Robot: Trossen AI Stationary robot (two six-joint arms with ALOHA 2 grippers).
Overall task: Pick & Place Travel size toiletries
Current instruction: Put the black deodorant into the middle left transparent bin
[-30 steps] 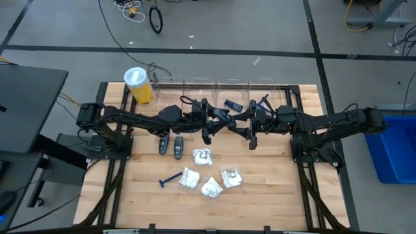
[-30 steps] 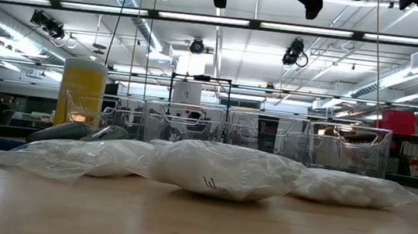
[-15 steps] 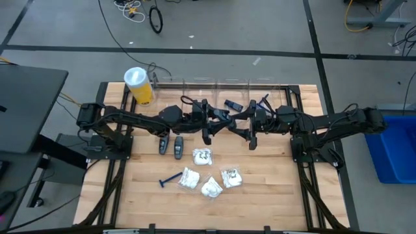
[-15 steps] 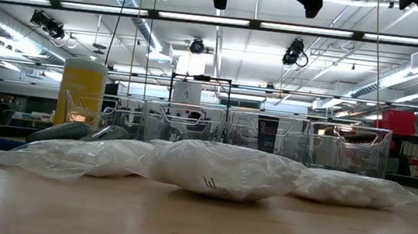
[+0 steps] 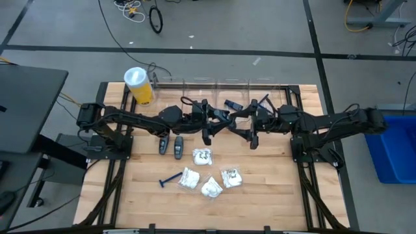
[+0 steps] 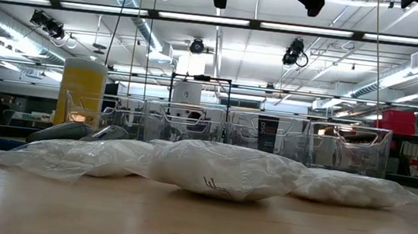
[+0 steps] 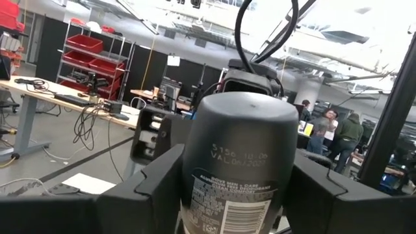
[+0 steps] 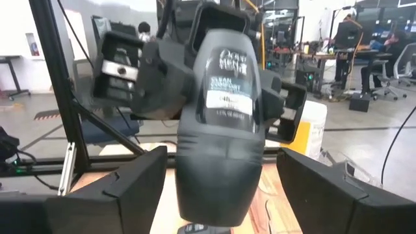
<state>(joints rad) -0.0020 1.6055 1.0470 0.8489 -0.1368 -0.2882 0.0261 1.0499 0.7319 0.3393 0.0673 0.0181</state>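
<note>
The right gripper (image 8: pixel 224 195) has let go since the earlier frame. Its two fingers (image 8: pixel 133 188) now stand spread wide, one on each side of the dark grey deodorant stick (image 8: pixel 224 117), with clear gaps between them and it. In the high view the right arm's wrist has stayed about where it was, near the thin blue razor (image 5: pixel 263 101) at the far edge of the table (image 5: pixel 273 195).

The left gripper (image 7: pixel 237 192) has not moved. Its fingers (image 7: pixel 153 188) are closed against the sides of the deodorant stick (image 7: pixel 237 162), which sits upright between them. It is held in the air above the middle of the table, between the two arms and off the wood.

Nothing on the table has shifted:
- Four white packets lie in a loose cluster on the near half, among them one just below the grippers (image 5: pixel 202 156) and one nearest the front (image 5: pixel 211 188).
- A second blue razor (image 5: pixel 171 179) lies just left of the cluster.
- Two dark grey oval pieces (image 5: pixel 170 145) lie side by side under the left arm.
- A dark rectangular piece (image 5: pixel 233 104) lies near the row of clear bins (image 5: pixel 218 83).
- The yellow cylinder (image 5: pixel 138 86) stands at the far left corner.
</note>
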